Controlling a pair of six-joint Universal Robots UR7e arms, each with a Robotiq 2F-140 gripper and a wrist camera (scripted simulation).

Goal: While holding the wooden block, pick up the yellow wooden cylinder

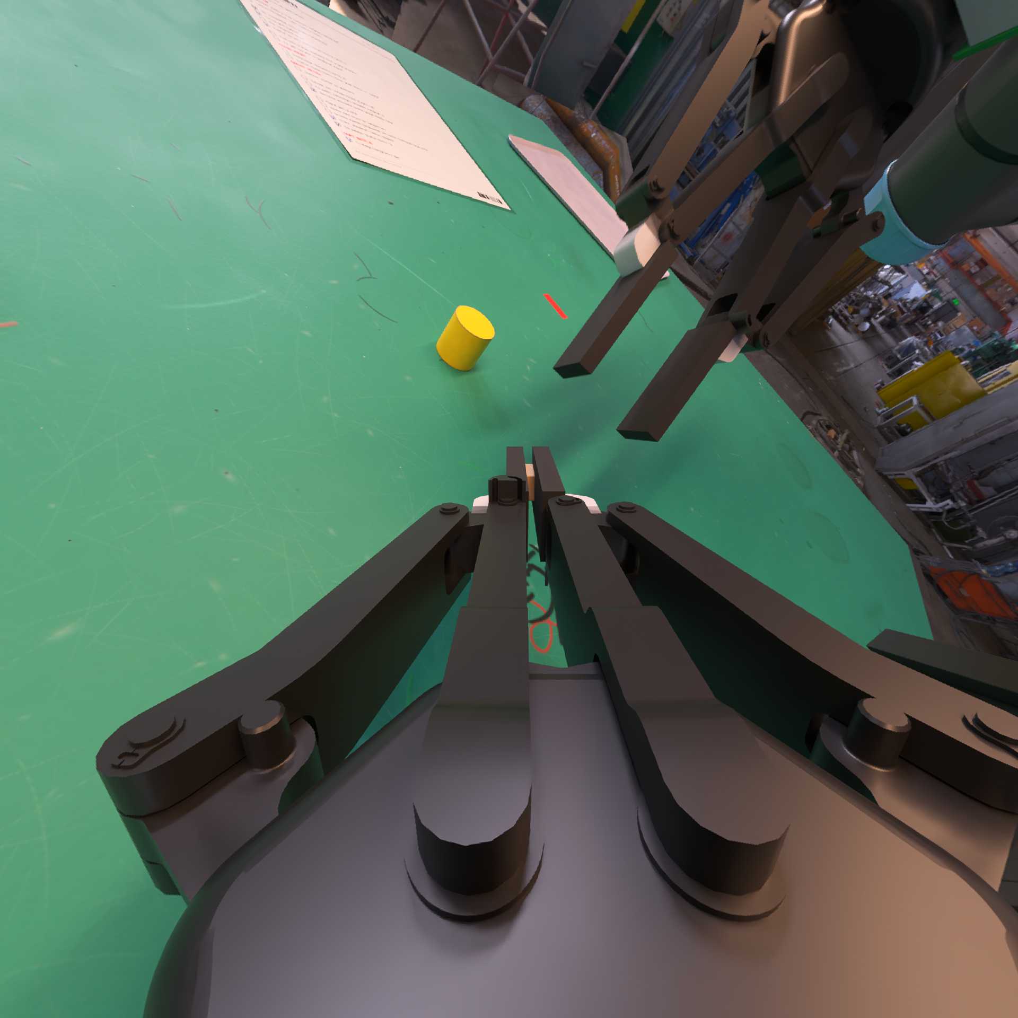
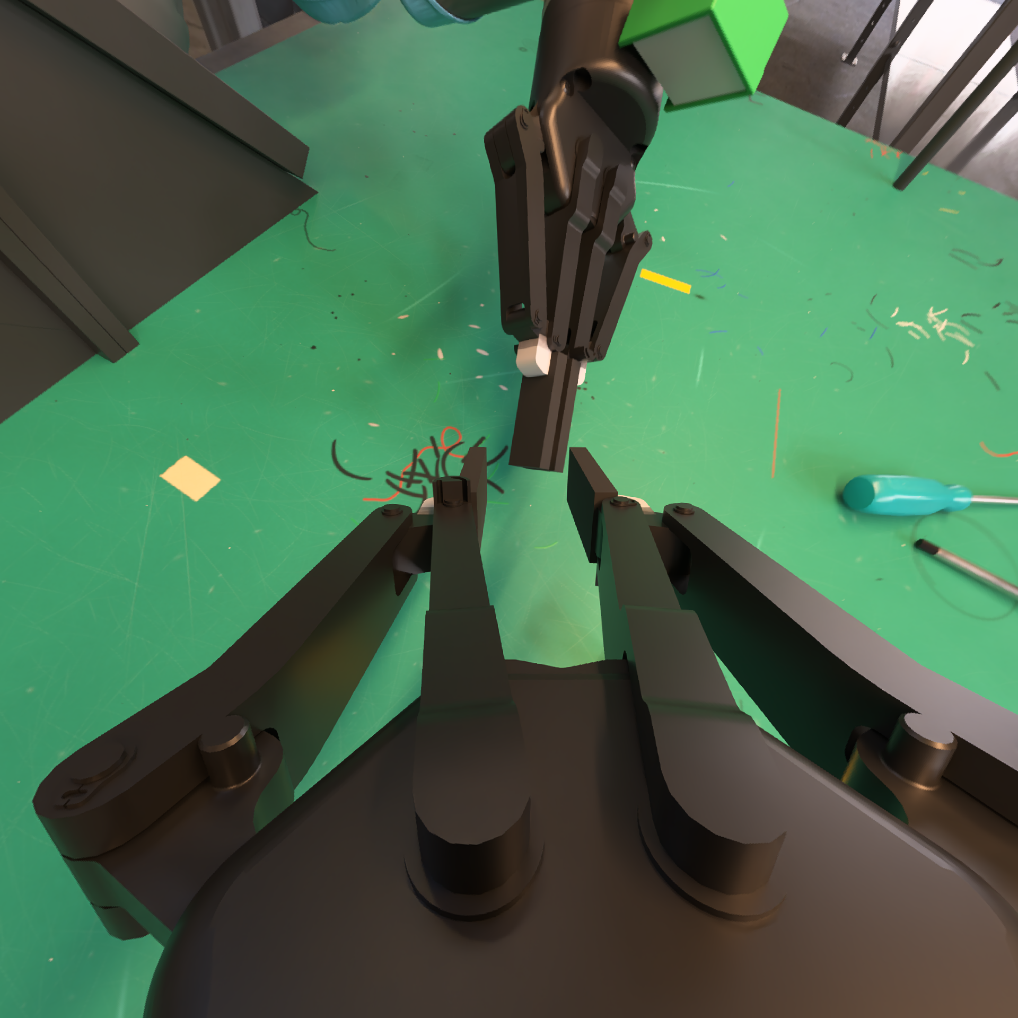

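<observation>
- Currently, the reach step is in hand: the block point(image 1: 530, 478) is gripped, while the cylinder point(image 1: 465, 337) stands untouched on the table point(image 1: 165, 440), upper centre of the left wrist view.
- Left gripper point(image 1: 529, 460): narrow, clamped on the block.
- Right gripper point(image 2: 526, 463): moderately open, empty, hovering right of the cylinder.
- Next, judged: the right gripper must straddle the cylinder, then close.
</observation>
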